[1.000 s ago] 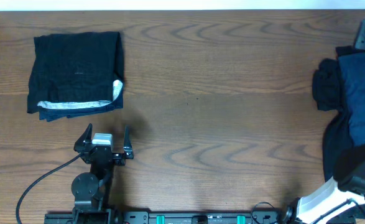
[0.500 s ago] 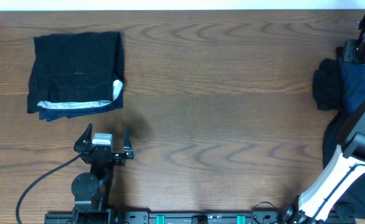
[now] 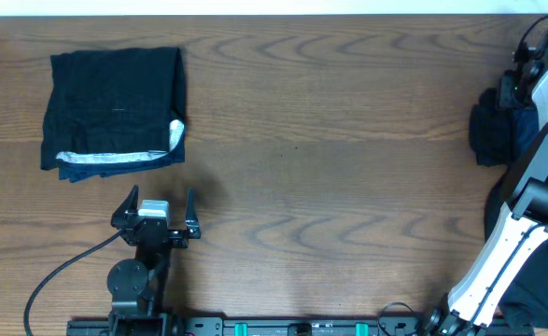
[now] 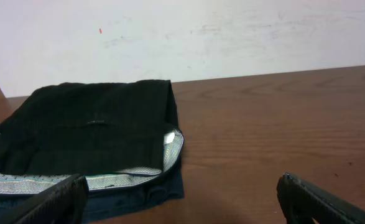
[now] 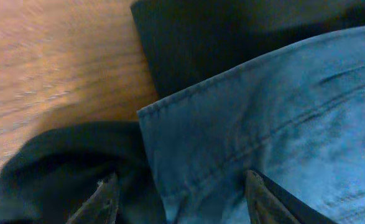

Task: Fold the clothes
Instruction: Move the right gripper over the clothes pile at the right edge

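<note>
A folded black garment (image 3: 115, 110) with a pale waistband lies at the table's far left; it also shows in the left wrist view (image 4: 89, 134). A heap of unfolded clothes (image 3: 502, 126), dark and blue, sits at the right edge. My left gripper (image 3: 157, 210) is open and empty, resting near the front edge below the folded garment. My right gripper (image 3: 524, 82) is open over the heap. In the right wrist view its fingers (image 5: 182, 202) straddle the hem of a blue denim piece (image 5: 281, 118) lying on black cloth (image 5: 58, 168).
The wooden table (image 3: 330, 168) spans the view. A black cable (image 3: 59, 271) trails from the left gripper to the front edge. A white wall (image 4: 201, 31) stands behind the table.
My right arm has come down at the far right, over the clothes heap. The left arm and folded garment have not moved.
</note>
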